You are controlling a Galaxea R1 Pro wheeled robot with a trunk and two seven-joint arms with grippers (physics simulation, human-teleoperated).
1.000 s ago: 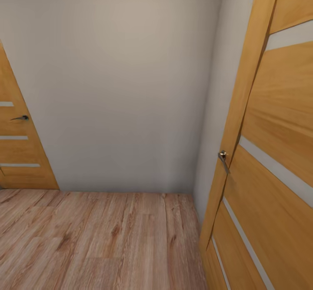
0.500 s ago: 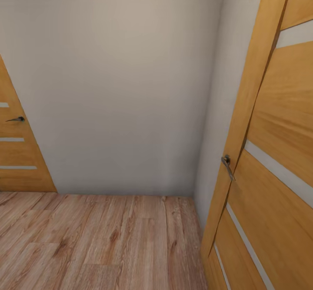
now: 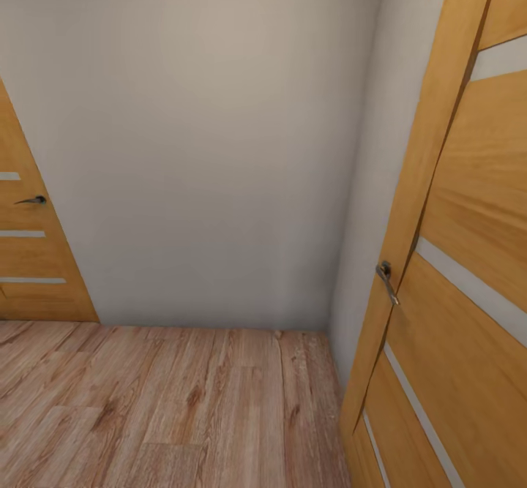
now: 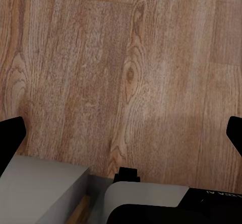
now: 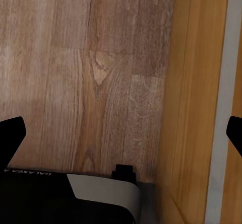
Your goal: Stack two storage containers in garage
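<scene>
Fingers on your left gripper point(image 4: 121, 133) sit spread wide, the two black tips point(image 4: 11, 136) showing at opposite edges of the left wrist view with nothing between them but wood plank flooring point(image 4: 126, 73) below; they hold and touch nothing. Your right gripper point(image 5: 121, 133) is spread just as wide, its black fingertips point(image 5: 11, 133) likewise at opposite edges of the right wrist view, empty, hanging over the same plank flooring, with an orange-brown wooden door point(image 5: 194, 83) standing close beside that arm. From your head camera you face a corner: a plain pale wall point(image 3: 197, 144) straight ahead, the near door point(image 3: 454, 254) with frosted stripes and a metal lever handle point(image 3: 386, 279) standing at an angle on your right, and a second door point(image 3: 29, 254) of the same kind with its own dark handle point(image 3: 31, 200) at the far left. Light wood planks run up to the foot of the wall. You can see parts of the robot's grey and black body point(image 4: 151, 204) at the edge of each wrist view. I cannot tell you where the storage containers are relative to either set of fingers.
</scene>
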